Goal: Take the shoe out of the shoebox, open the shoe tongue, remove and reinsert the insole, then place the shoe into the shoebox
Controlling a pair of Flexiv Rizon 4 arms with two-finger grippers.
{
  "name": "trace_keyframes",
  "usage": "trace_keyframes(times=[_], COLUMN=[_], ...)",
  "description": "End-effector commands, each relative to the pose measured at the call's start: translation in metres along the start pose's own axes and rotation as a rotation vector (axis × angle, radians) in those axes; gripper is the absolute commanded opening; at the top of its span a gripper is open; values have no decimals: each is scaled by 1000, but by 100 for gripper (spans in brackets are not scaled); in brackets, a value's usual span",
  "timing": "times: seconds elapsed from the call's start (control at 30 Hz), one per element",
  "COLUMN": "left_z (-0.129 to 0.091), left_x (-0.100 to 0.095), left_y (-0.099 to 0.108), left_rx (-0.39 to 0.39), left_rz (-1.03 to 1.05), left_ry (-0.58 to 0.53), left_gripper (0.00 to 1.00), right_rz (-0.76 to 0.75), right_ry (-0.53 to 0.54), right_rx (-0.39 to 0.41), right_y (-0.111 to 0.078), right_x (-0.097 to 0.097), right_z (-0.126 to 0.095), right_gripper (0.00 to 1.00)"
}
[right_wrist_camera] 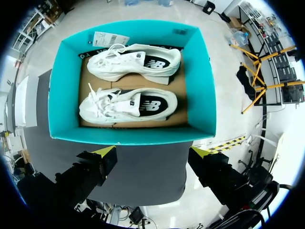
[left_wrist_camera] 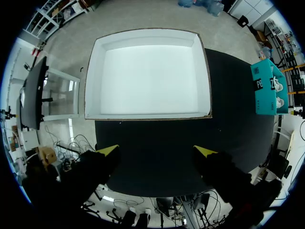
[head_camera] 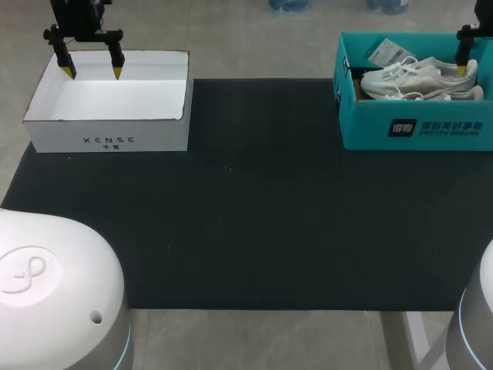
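Nearest me, left arm housing [head_camera: 46,285] and right arm housing [head_camera: 476,324] are both cut off by the head view's edges. Ahead of them is the black-matted worktop [head_camera: 254,200]. Far left on it sits a white box [head_camera: 108,108], open-topped, only a plain white inside showing. My left end effector [head_camera: 92,71] hangs over its far part, released, fingers wide apart, touching nothing; the arm above it is cropped out. Far right sits the teal shoebox [right_wrist_camera: 131,136], open, its right end clipped in the head view. My right end effector [right_wrist_camera: 152,151] hangs over it, released, tips wide apart and gripping nothing; the head view shows just one of its yellow tips, over the shoes' right end, the rest out of frame. Inside the shoebox, on a brown cardboard liner [right_wrist_camera: 178,112], two white shoes sit soles down, toes the same way. The near shoe [right_wrist_camera: 128,106] is closer to my fingers, the far shoe [right_wrist_camera: 136,62] is against the far wall, and they are close together; I can't tell if they touch. Laces cover the tongues, the insoles are visible, and the shoe openings are easy to make out. A paper tag [right_wrist_camera: 110,39] lies beyond the far shoe, in a far corner.
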State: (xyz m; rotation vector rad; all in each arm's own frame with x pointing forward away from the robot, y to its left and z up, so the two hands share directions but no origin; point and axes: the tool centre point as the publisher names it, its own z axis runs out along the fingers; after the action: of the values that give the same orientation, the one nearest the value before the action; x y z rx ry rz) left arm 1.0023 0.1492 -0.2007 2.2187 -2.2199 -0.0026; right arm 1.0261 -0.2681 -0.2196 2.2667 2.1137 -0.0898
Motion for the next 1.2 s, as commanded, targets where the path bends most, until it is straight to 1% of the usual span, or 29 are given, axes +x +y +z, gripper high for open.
trace_keyframes(times=[0.03,0.3,0.37,0.5,0.63,0.77,0.9,1.2], left_z=[0,0,0,0,0,0,0,0], left_x=[0,0,0,0,0,0,0,0], left_y=[1,1,1,1,1,1,1,1], left_rx=[0,0,0,0,0,0,0,0], left_rz=[0,0,0,0,0,0,0,0], left_ry=[-1,-1,-1,-1,-1,-1,-1,-1], left_gripper=[100,100,100,100,100,100,100,100], right_rz=[0,0,-6,-7,-23,-35,-50,-60], right_ry=[-3,-3,-2,12,22,29,10,9], right_rx=[9,9,15,-16,-48,-50,-41,-71], right_y=[4,4,7,13,17,23,30,43], right_x=[1,1,-4,-14,-18,-23,-25,-31], right_z=[-1,-1,7,23,39,58,75,92], right_gripper=[100,100,100,100,100,100,100,100])
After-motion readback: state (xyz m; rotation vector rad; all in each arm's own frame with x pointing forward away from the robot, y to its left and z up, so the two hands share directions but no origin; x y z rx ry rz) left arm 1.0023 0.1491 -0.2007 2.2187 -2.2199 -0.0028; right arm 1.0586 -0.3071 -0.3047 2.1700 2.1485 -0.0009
